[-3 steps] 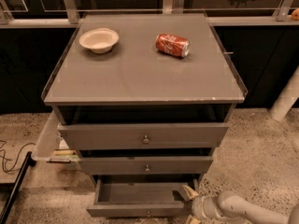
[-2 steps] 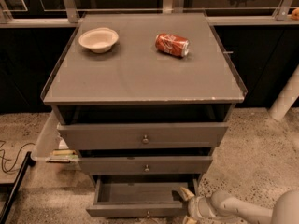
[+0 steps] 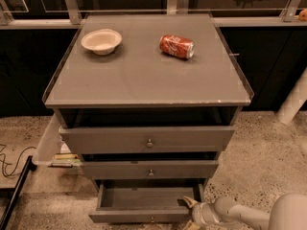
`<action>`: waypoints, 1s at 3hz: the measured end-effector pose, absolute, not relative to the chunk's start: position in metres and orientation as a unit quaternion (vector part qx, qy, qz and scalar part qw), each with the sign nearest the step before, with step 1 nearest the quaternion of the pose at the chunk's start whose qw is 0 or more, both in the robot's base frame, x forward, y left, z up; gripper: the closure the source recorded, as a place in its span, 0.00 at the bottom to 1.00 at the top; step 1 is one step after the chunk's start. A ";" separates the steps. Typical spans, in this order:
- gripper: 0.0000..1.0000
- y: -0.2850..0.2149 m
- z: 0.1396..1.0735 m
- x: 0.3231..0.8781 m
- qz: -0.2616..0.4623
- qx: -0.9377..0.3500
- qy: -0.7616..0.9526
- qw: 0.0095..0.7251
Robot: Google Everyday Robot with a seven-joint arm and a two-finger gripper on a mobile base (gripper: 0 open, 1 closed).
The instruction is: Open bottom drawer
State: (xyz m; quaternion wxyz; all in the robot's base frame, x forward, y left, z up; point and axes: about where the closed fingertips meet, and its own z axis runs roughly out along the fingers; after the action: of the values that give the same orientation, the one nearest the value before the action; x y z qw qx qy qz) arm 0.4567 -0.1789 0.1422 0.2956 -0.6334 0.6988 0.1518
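1. The grey cabinet [image 3: 144, 80] is standing against a dark wall, and its flat top is carrying two small things.
2. The top drawer [image 3: 110, 139] is sitting slightly out, showing a dark gap above its front.
3. The middle drawer [image 3: 115, 168] is also sticking out a little, just below it.
4. The bottom drawer [image 3: 129, 216] is lying pulled out farthest of the three, down at the floor, and its plain grey inside is showing from above.
5. The arm [image 3: 249, 216] is reaching in low from the lower right, across the speckled floor.
6. The bowl [image 3: 101, 40] is sitting upright at the top's back left.
7. The can [image 3: 176, 46], red, is lying on its side at the back right, well apart from the bowl.
8. The gripper [image 3: 188, 213] is sitting at the right end of the bottom drawer's front, touching or just beside it. It is loose, not clenching.
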 end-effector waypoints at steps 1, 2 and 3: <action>0.42 -0.179 0.142 0.457 0.152 -0.633 0.699 0.296; 0.66 -0.179 0.147 0.452 0.149 -0.635 0.696 0.299; 0.89 -0.183 0.149 0.440 0.151 -0.632 0.698 0.301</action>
State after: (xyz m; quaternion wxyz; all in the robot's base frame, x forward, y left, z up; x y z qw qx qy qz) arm 0.4398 -0.1829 0.1491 0.3015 -0.6315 0.6981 0.1512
